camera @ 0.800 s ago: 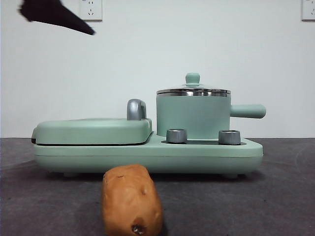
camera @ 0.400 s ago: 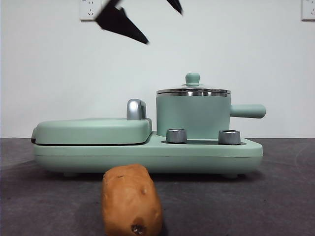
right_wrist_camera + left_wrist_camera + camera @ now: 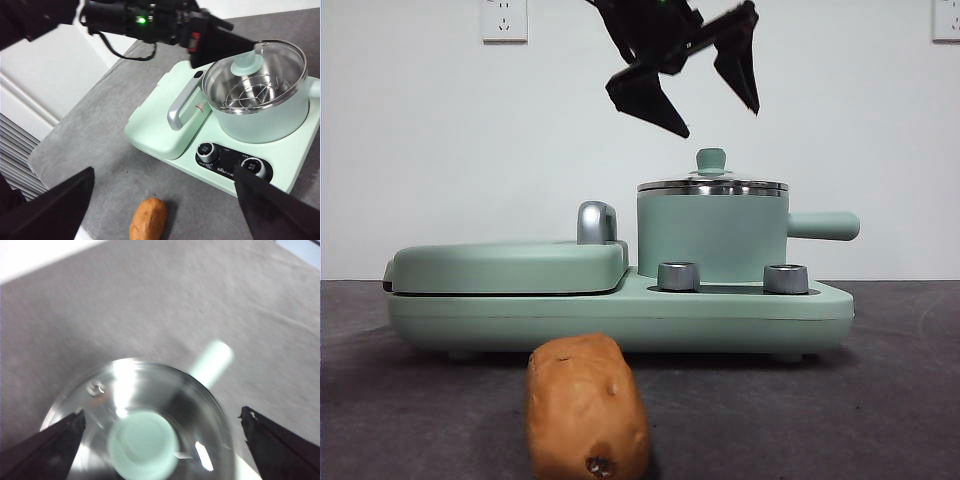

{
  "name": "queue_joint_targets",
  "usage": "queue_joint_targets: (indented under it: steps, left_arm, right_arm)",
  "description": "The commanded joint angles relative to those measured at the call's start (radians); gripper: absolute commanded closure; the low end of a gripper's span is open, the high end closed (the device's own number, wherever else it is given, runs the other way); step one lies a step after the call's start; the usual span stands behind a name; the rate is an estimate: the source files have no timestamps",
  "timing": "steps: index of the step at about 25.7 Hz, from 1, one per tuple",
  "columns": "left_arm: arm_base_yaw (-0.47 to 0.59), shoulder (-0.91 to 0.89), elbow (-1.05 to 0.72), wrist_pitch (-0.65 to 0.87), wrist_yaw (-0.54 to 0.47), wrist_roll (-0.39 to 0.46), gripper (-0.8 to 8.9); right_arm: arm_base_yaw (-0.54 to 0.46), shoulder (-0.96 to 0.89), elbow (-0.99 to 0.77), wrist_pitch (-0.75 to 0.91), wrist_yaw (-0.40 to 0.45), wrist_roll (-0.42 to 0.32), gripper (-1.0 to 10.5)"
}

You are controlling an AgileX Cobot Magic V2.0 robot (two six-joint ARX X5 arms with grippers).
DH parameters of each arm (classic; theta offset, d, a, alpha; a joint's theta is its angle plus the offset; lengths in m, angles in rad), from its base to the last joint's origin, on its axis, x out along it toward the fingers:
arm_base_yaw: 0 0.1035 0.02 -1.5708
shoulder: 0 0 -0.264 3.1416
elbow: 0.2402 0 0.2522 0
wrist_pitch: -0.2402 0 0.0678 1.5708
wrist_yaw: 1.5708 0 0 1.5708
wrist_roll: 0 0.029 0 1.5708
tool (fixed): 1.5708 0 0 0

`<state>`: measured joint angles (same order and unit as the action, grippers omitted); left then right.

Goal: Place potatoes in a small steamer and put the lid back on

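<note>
Grey desk (image 3: 880,420) carries the mint-green cooker base (image 3: 620,310), flat griddle cover (image 3: 510,265) on one side with a steel handle (image 3: 597,222), two knobs (image 3: 679,276) on the front edge. Small steamer (image 3: 712,238) sits on the other side of the base, stubby side handle (image 3: 823,226) sticking out away from the griddle. Lid (image 3: 712,183) on the steamer, seated on the rim, green lid knob (image 3: 711,159) up; through the glass the right wrist view shows a wire rack (image 3: 255,96) inside and no food.

Potato (image 3: 586,408) lies on the desk in front of the cooker, apart from it, untouched, nothing near it.

Left hand (image 3: 705,100) hangs just above the lid knob, fingers spread wide, one each side, not touching it. Left wrist view looks down at a slant on the lid (image 3: 145,425), with the knob between the spread fingers. Right hand (image 3: 160,210) waits well back and high over the desk, fingers apart, holding nothing, potato (image 3: 148,219) below it.

Progress: basically nothing done yet. Lid not lifted, potato not picked. Step in hand looks like the approach to grab the lid knob. Left to do: drop onto the knob, close, lift the lid clear, get the potato into the steamer, lid back on.
</note>
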<state>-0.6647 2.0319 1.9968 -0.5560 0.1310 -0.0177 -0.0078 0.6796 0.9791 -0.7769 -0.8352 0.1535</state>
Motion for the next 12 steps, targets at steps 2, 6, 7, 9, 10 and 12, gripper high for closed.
queue_joint_targets:
  steps: [2,6,7,9,10,12]
  left_arm:
    - [-0.010,0.056,0.037,0.003,-0.028,-0.002,3.19]
    - [-0.013,0.071,0.037,-0.002,-0.028,-0.006,3.20]
    - [-0.014,0.071,0.037,-0.005,-0.028,-0.006,3.26]
    - [-0.014,0.073,0.037,-0.013,-0.028,-0.012,3.31]
    - [-0.014,0.074,0.037,-0.019,-0.028,-0.016,3.51]
    - [-0.014,0.076,0.037,-0.035,-0.027,-0.017,3.55]
  right_arm:
    - [0.001,0.006,0.015,0.005,-0.002,-0.008,5.0]
    - [0.001,0.006,0.015,0.005,-0.002,-0.009,5.0]
    - [0.001,0.006,0.015,0.005,-0.002,-0.009,5.0]
    - [0.001,0.006,0.015,0.005,-0.002,-0.009,5.0]
    - [0.001,0.006,0.015,0.005,-0.002,-0.009,5.0]
    - [0.001,0.005,0.015,0.005,-0.002,-0.009,5.0]
